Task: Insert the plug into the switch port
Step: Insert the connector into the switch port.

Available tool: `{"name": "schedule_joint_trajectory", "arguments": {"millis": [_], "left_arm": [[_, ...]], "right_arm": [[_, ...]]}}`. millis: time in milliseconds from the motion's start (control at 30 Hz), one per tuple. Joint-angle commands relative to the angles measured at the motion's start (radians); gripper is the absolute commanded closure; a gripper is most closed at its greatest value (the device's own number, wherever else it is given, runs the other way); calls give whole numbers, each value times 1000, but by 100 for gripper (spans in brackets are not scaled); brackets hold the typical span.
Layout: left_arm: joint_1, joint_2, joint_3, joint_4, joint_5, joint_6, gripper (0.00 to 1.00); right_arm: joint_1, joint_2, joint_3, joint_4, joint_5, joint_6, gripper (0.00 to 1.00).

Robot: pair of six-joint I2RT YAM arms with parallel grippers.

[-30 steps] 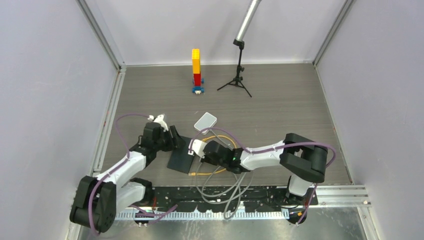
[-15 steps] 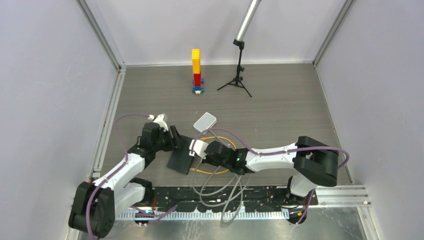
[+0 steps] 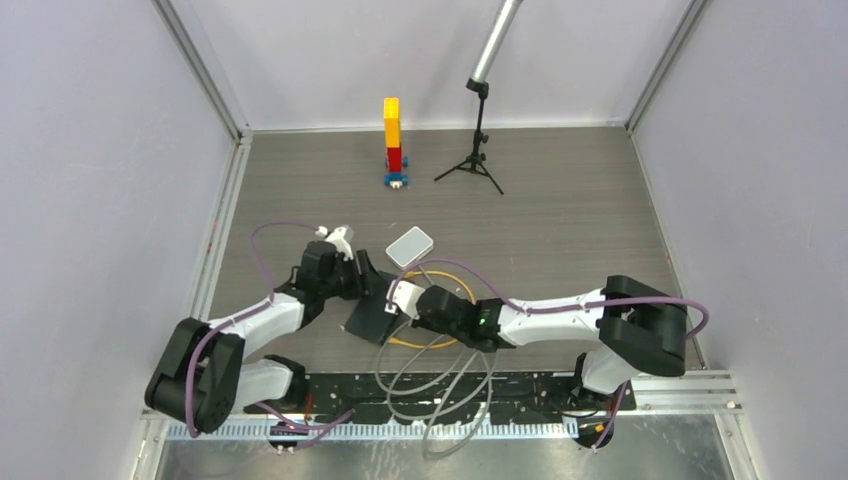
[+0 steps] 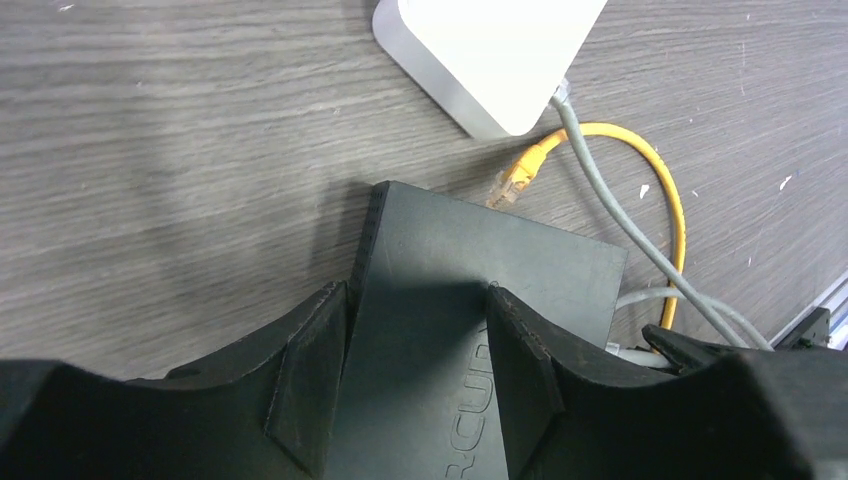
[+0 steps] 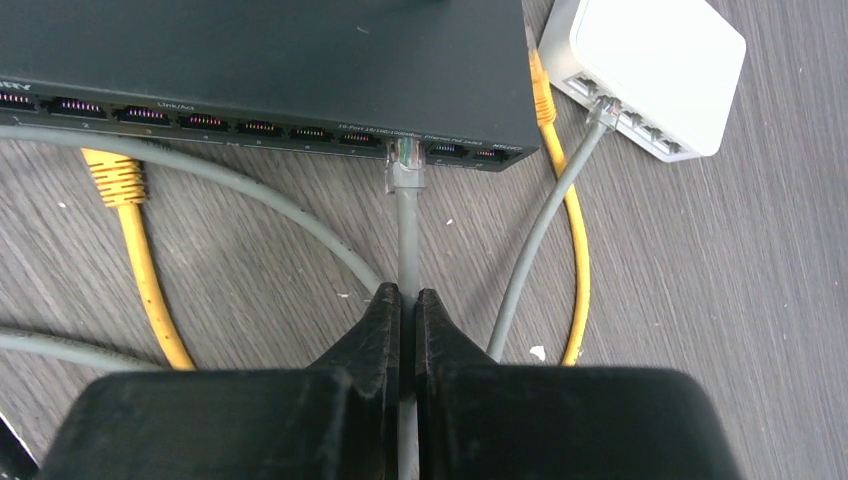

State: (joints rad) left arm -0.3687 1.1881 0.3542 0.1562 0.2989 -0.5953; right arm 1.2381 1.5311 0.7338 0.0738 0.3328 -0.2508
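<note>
A black multi-port switch (image 3: 370, 318) lies near the table's front, and the small white box (image 3: 410, 245) sits just behind it. My left gripper (image 4: 415, 330) is shut on the black switch (image 4: 480, 260), one pad at its ribbed side edge and one on its top face. My right gripper (image 5: 408, 298) is shut on a grey cable (image 5: 407, 230) a short way behind its clear plug (image 5: 404, 165). The plug's tip sits at the mouth of a port in the black switch's front row. The white box (image 5: 655, 75) shows its own switch port openings (image 5: 650, 132), with another grey cable plugged into one.
A yellow cable (image 5: 575, 260) curls between the two boxes, and its loose plug (image 4: 515, 180) lies beside the white box (image 4: 490, 50). A second yellow plug (image 5: 115, 175) lies in front of the black switch. Grey cable loops (image 3: 440, 380) hang over the front rail. A brick tower (image 3: 393, 140) and tripod (image 3: 478, 150) stand at the back.
My left gripper has shifted right and forward with the black switch. My right arm has stretched out further, and its gripper with the cable has crept slightly right.
</note>
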Motion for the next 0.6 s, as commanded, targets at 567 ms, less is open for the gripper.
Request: {"name": "schedule_joint_trajectory", "arguments": {"millis": [567], "left_arm": [[-97,166,42,185,254,29,47]], "right_arm": [[-6,43,-50,309,4,71,100]]}}
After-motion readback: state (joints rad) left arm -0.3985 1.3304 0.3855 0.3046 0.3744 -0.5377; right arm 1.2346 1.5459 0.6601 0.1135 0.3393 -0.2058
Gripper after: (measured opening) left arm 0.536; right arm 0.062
